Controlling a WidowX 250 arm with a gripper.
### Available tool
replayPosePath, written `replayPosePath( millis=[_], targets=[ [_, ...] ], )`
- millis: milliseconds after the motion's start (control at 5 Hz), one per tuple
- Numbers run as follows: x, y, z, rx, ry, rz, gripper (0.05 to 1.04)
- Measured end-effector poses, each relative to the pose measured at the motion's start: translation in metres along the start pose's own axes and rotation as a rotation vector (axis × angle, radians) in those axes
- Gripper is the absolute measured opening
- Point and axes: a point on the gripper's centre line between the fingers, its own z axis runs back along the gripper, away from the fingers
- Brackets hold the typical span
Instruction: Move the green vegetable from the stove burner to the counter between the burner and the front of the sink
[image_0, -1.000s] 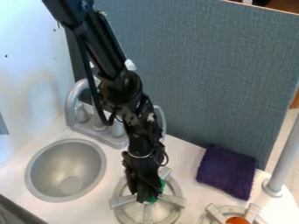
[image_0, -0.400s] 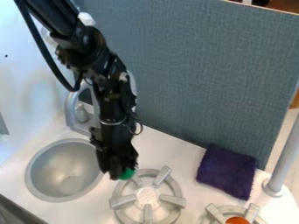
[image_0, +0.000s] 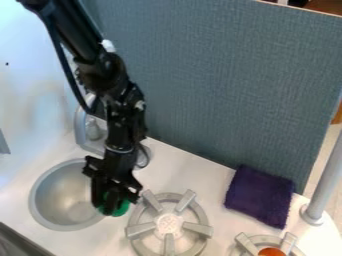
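The black gripper hangs over the right side of the round grey sink bowl, left of the near stove burner. Its two fingers stand on either side of a green object, which is partly hidden behind them. The green object sits at the fingertips, over the sink's right rim.
A grey burner lies right of the gripper. A second burner with an orange item is at the bottom right. A purple cloth lies by the blue-grey divider. The faucet stands behind the sink.
From over the burner, the gripper has moved left to the sink's right side, and the green object has moved along with it. The burner is now uncovered.
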Motion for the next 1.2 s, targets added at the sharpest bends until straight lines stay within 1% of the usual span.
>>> replayPosePath(
  millis=[200, 400, 600, 800, 1000, 1200],
  targets=[
    [-0.008, 0.010, -0.014, 0.050, 0.054, -0.009, 0.373],
    [-0.020, 0.016, -0.023, 0.094, 0.090, -0.017, 0.374],
    [-0.028, 0.013, -0.033, 0.085, 0.115, -0.057, 0.373],
    [-0.028, 0.009, -0.039, 0.071, 0.124, -0.087, 0.374],
    [-0.025, 0.005, -0.044, 0.040, 0.117, -0.124, 0.374],
    [-0.014, 0.000, -0.045, 0.005, 0.098, -0.134, 0.436]
  ],
)
